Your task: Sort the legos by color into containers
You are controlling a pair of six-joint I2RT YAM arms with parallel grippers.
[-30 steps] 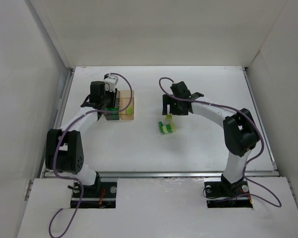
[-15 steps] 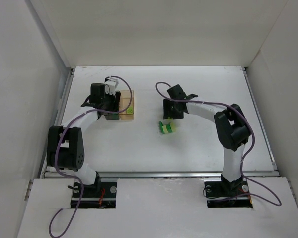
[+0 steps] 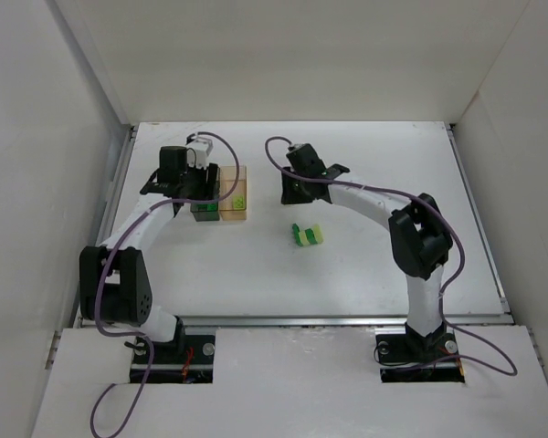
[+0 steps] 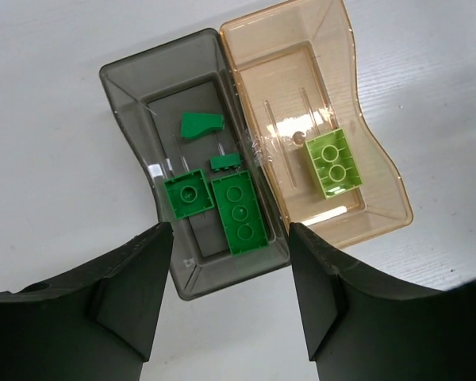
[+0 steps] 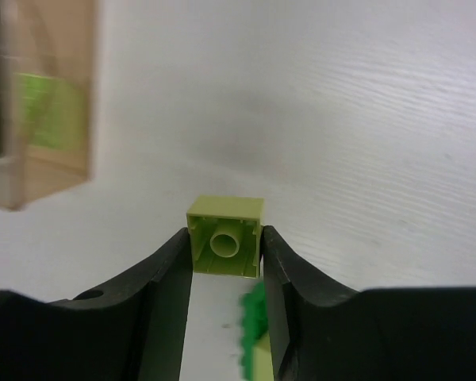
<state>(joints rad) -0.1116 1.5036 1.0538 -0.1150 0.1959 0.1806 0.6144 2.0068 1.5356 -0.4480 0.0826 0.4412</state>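
Your right gripper (image 5: 226, 242) pinches a pale yellow-green brick (image 5: 224, 232), its hollow underside facing the camera. Your left gripper (image 4: 228, 246) is spread and empty above the smoky grey container (image 4: 127, 95). That wrist view shows the four dark green legos (image 4: 239, 214) inside and a lime brick (image 4: 334, 163) in the joined amber container (image 4: 385, 178). The top view shows loose legos (image 3: 306, 235) mid-tabletop.

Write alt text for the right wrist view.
A pale yellow-green lego is pinched in the jaws of the right gripper, hollow underside facing the camera. The amber container sits blurred at upper left, green legos blurred below, white table behind.
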